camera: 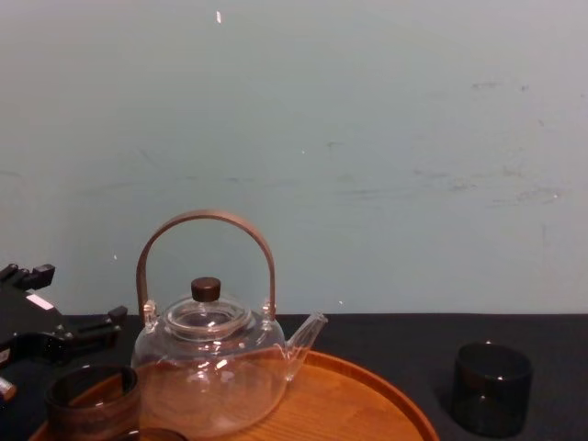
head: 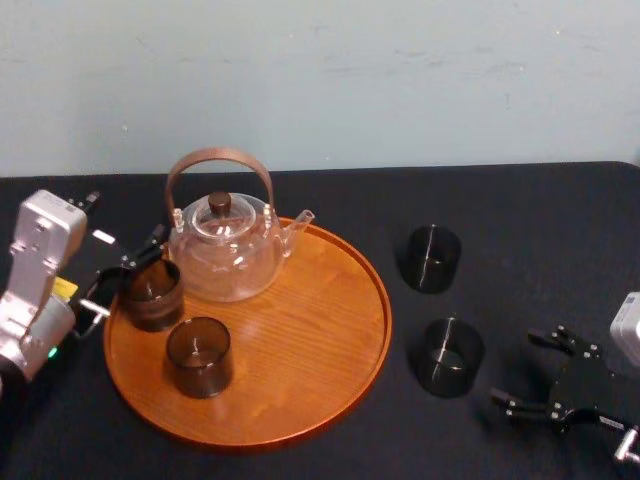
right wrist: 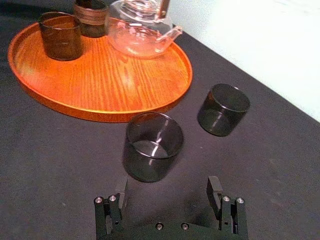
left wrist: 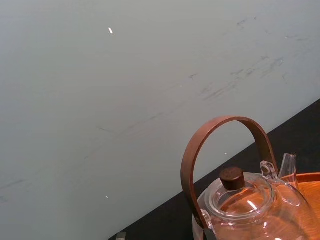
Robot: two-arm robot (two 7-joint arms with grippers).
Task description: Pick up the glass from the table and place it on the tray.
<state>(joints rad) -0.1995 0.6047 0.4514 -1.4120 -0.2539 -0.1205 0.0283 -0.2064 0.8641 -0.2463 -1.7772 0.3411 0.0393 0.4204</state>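
Right claw (right wrist: 167,184) spread wide – glass (right wrist: 152,152) just ahead, on table (right wrist: 60,150); left claw (head: 124,272) spread at tray (head: 310,330) rim.

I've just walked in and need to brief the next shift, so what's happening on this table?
The robot is moving smoky glasses onto the wooden tray. Two already stand there beside the glass teapot: the front glass and the left-rim glass, where the left gripper sits open. On the black table to the right wait the far glass and the near glass. The right gripper, open, faces the near glass.
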